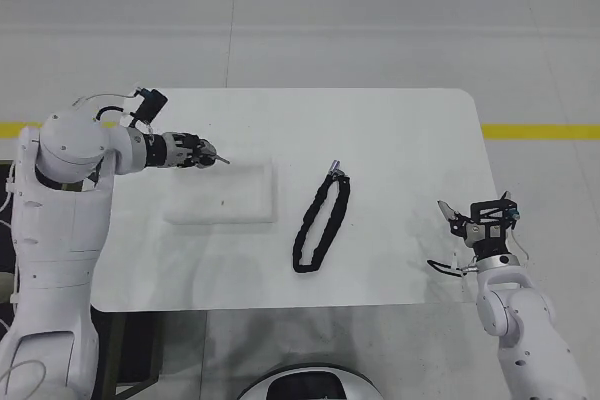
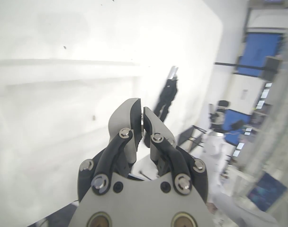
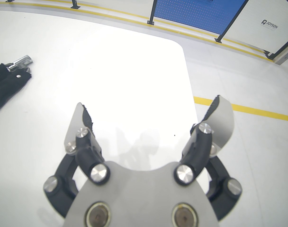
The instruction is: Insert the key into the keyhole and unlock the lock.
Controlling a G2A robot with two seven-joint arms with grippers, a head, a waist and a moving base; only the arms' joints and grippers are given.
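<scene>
**Key gripped, lock waiting**

The key (image 1: 222, 160) is clamped in the left gripper (image 1: 208, 154) at the table's (image 1: 400, 140) far left, above a white pad (image 1: 225, 200). The lock (image 1: 320, 222) lies mid-table, well apart. The right gripper (image 1: 471, 202) gapes at the right edge.

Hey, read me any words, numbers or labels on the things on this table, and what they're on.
Chain lock: no text.
Key in the left gripper: none readable.
White pad, table: none.
Blue panel beyond the table: a printed logo.
</scene>
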